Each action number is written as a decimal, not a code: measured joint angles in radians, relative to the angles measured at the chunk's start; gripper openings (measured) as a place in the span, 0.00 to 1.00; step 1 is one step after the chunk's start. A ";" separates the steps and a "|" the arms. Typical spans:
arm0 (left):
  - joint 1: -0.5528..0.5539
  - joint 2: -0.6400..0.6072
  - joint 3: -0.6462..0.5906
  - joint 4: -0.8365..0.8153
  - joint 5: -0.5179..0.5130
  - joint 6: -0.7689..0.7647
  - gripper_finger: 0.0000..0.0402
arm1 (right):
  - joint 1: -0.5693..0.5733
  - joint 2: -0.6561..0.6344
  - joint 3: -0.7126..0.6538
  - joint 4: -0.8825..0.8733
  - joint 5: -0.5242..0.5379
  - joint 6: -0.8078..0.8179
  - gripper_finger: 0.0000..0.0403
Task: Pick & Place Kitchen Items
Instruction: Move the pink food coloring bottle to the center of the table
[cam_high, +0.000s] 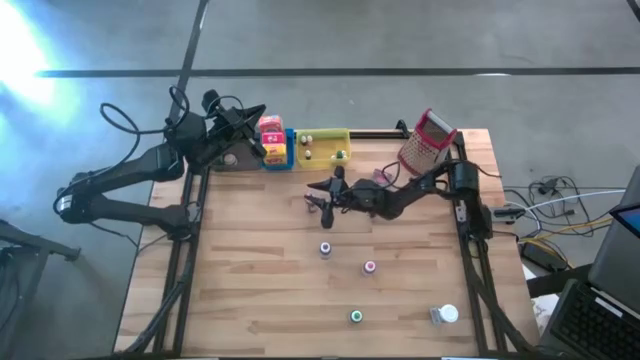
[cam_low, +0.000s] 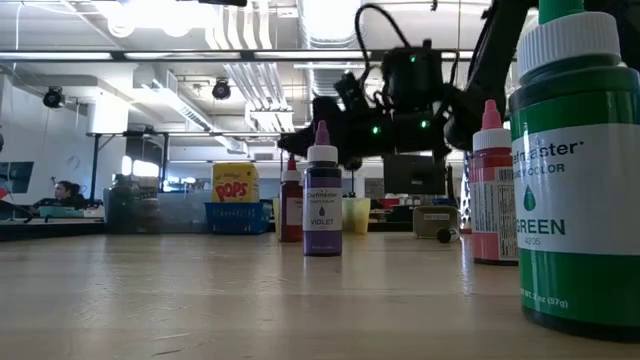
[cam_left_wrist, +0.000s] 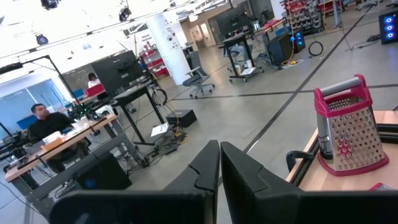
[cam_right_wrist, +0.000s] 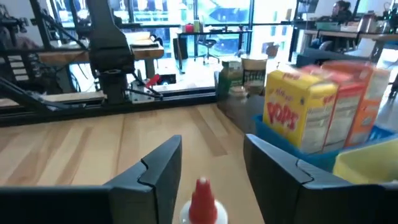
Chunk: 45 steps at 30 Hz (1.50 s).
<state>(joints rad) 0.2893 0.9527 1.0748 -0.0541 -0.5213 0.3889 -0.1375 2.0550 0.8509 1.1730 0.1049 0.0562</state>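
Fingers of right gripper parted astride red-capped bottle, probably reaching in to grasp it; left gripper clenched, parked.

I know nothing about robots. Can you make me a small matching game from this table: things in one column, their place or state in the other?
Things:
1 grater
2 Pops box
3 green-capped bottle
4 left gripper

Place or state:
A shut
B in the blue tray
C metal, with a red handle
D standing loose on the table

Pairs: 1-C, 2-B, 3-D, 4-A
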 joint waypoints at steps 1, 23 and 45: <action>0.000 0.000 0.000 0.000 0.000 0.000 0.05 | 0.000 -0.025 -0.006 -0.017 0.000 -0.011 0.40; 0.000 0.000 0.000 0.000 0.000 0.000 0.05 | 0.422 -0.836 -0.023 -1.443 0.310 0.376 0.33; 0.000 0.000 0.000 0.000 0.000 0.000 0.05 | 0.818 -0.661 -0.099 -1.574 0.522 0.981 0.65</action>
<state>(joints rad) 0.2893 0.9527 1.0748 -0.0544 -0.5217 0.3889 0.6805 1.3937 0.7517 -0.4012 0.6265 1.0371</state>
